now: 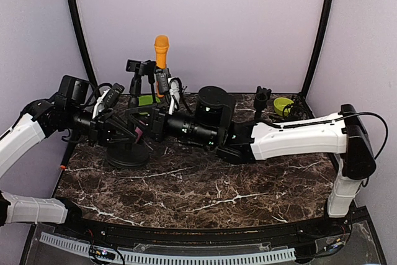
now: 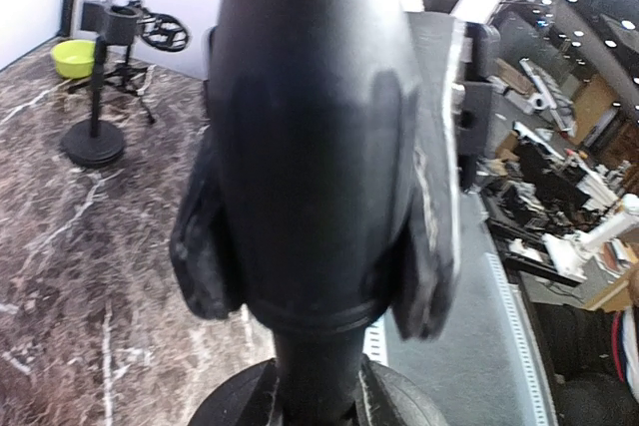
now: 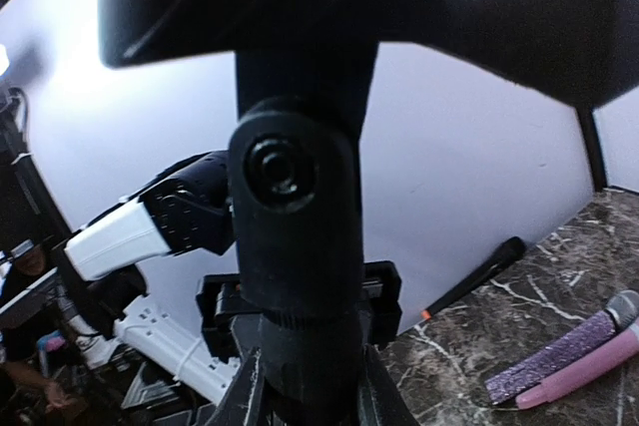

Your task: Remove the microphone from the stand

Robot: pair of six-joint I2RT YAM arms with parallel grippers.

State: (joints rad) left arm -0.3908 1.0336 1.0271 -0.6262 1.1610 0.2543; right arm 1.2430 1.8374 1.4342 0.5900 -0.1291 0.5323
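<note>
Evidently nothing is freed yet, and the orange microphone (image 1: 161, 51) stands apart from the stand (image 1: 127, 152). Left end effector (image 2: 315, 246) and right end effector (image 3: 305, 386) both pinch the stand's column.

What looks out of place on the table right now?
A glittery purple microphone lies flat on the table, off any stand. The orange microphone stands upright. Nothing looks spilled or broken.
</note>
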